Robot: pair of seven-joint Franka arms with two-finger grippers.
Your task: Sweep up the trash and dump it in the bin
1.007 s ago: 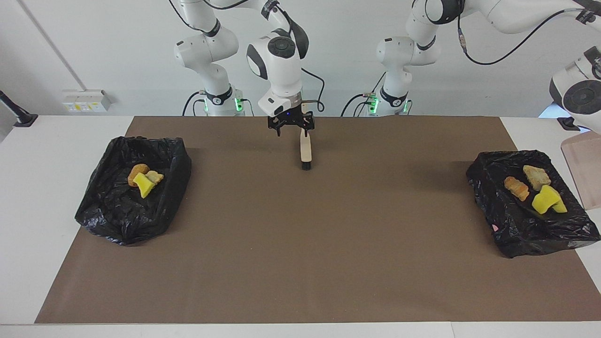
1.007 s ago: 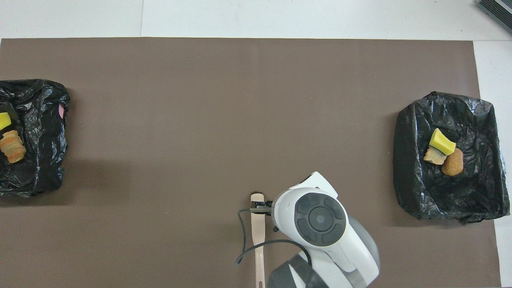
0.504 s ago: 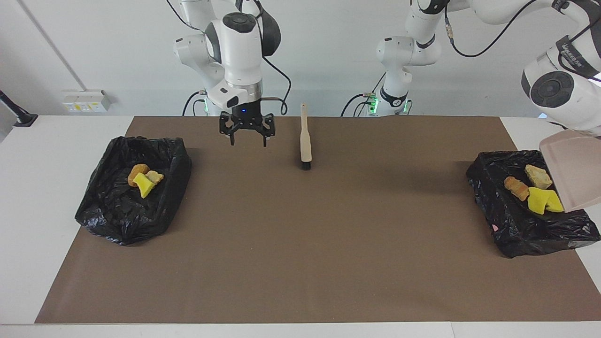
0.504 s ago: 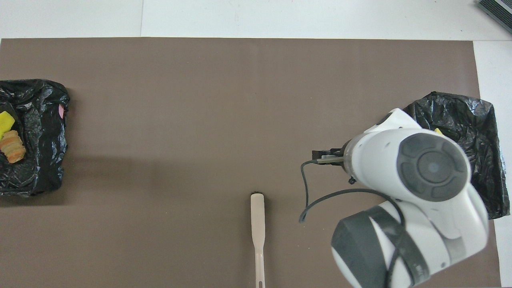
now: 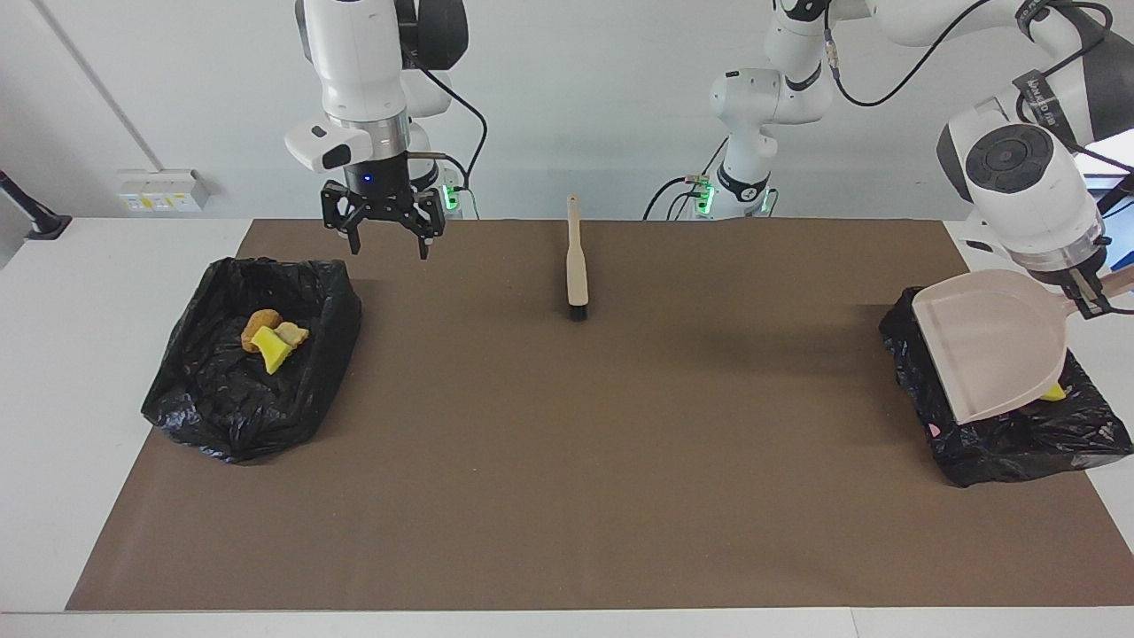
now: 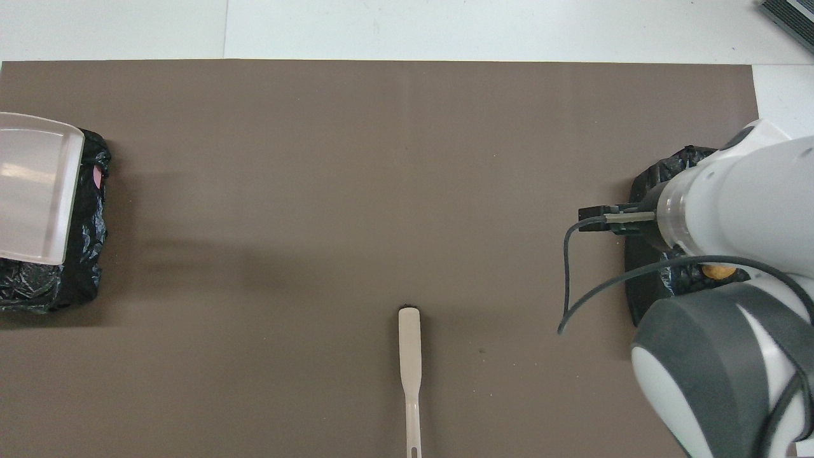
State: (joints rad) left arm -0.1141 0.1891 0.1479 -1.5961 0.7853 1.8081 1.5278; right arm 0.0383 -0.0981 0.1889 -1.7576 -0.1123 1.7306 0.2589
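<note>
Evidently the sweeping is finished and what counts now is setting the emptied pan back down: the beige dustpan (image 5: 988, 346) hangs tilted over the black-lined bin (image 5: 1005, 443) at the left arm's end of the worktop (image 5: 549, 461), its open mouth facing the mat, high above the liner, and to do this well the pan wants to stay high until it is clear of the bin, without its lip snagging the loose plastic (that liner looks ready to catch). Only a sliver of yellow trash (image 5: 1052, 392) peeps out under the pan's edge; whatever else lies in that bin is hidden by it. The left hand (image 5: 1091, 288) is clamped on the dustpan's handle, its fingers drawn in close. At the right arm's end, three more pieces (image 5: 273, 338) sit together in the other bin (image 5: 252, 354), a brown chunk, a tan one and a yellow sponge bit. The right hand (image 5: 383, 232) hovers over the mat beside that bin with its fingers spread wide, gripping nothing. The brush (image 5: 577, 266) lies flat on the mat between the two arms, untouched.
</note>
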